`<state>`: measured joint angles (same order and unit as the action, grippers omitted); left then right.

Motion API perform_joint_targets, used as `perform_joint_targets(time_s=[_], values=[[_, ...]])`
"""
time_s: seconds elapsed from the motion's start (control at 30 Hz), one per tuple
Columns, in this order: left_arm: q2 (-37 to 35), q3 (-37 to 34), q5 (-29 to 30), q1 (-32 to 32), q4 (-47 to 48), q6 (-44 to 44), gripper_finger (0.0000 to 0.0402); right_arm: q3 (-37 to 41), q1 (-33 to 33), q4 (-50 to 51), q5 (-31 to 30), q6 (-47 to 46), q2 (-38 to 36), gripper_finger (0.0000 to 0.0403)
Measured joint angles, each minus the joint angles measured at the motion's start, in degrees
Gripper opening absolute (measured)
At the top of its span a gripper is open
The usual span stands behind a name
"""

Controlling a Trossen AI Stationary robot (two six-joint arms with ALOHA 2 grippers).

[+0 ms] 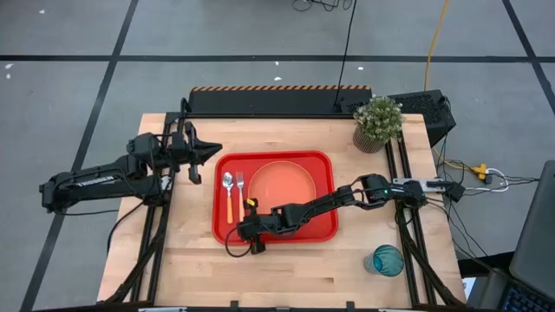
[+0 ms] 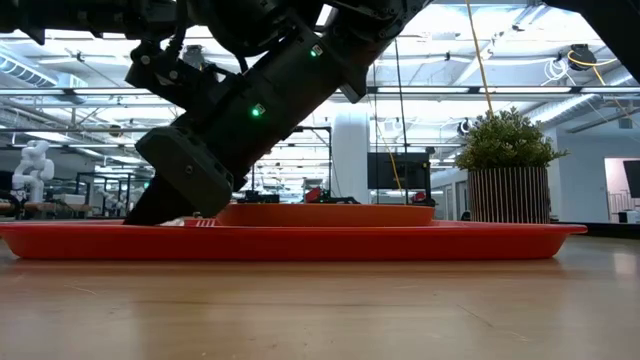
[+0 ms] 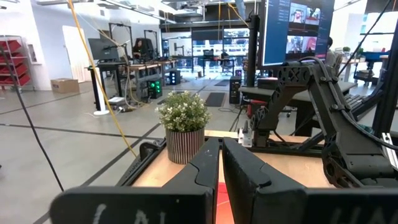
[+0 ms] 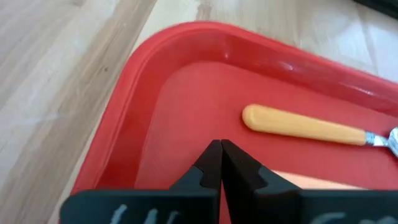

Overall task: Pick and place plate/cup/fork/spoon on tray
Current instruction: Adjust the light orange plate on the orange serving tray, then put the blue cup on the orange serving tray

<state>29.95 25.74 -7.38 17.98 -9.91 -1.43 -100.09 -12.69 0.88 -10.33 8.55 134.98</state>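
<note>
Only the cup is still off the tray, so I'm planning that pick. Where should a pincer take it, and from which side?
The cup stands upright, mouth up, alone near the table's front right edge. Probably pinch its side wall across the middle, approaching level from the right arm's side.

Even, bright overhead light; soft short shadows under both arms on the wooden table [image 1: 286,269]. Low view: ceiling strip lights glare behind the plant [image 2: 510,165]; arm near it reads as dark silhouette. Right wrist view: pale sheen along the tray [image 4: 186,50] rim; fingers beside it blurred, out of focus.
</note>
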Motion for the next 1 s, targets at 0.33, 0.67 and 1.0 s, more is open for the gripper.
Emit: perform_joint_targets(time_s=[0.33,0.67,1.0], values=[[0.0,0.0,0.0,0.0,0.0,0.0,0.0026,0.0,-0.5,-4.4,-0.3,2.2,-0.6,0.0000],[0.0,0.0,0.0,0.0,-0.1,0.0,0.0026,-0.1,3.9,-6.9,4.3,-1.4,-0.7,0.0000],[0.0,0.0,-0.1,0.0,2.8,-0.2,0.0026,-15.1,4.0,13.7,4.4,6.6,-0.7,0.0000]])
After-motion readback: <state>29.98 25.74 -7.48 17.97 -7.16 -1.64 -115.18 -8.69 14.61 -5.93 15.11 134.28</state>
